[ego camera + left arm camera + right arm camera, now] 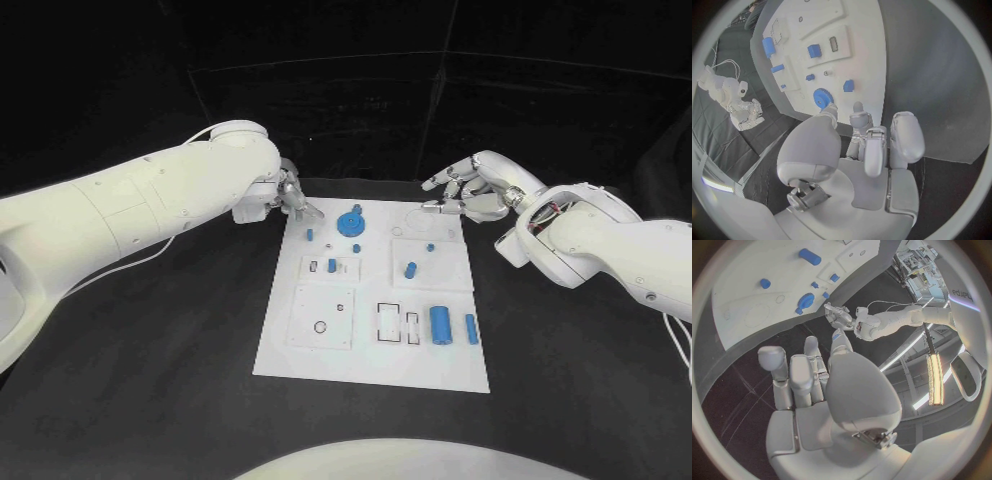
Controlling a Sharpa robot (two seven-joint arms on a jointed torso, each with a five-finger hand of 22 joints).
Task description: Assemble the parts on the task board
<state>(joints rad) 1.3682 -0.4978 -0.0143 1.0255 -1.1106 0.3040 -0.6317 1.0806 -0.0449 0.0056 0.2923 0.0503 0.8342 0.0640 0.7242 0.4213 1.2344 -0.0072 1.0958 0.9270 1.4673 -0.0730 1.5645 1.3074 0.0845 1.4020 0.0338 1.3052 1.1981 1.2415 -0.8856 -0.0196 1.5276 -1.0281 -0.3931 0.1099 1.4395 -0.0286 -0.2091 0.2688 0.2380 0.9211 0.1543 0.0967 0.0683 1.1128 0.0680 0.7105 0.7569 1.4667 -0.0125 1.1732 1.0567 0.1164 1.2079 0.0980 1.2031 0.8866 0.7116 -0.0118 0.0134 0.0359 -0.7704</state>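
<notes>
The task board (372, 345) lies flat in the middle of the black bench (159, 360), its long sides running away from the robot. At its far end sits a round blue gear-like part (352, 222), with a small blue part (309, 234) just beside it toward the board's left edge. Further in, one blue part (332, 265) stands in a left-hand recess and another (411, 269) on the raised square to the right. Near the board's right edge, toward the near end, two blue cylinders lie side by side, the thicker (440, 324) just beside the thinner (470, 327), apart from each other.

The left hand (283, 197) hangs over the board's far left corner; in the left wrist view its fingers (904, 137) are parted and hold nothing, the tips close to the gear-like part (822, 98). The right hand (476, 188) hovers at the far right corner, fingers spread and holding nothing, over the board's edge.

Bare black bench runs along both long edges and along the near edge of the board.
</notes>
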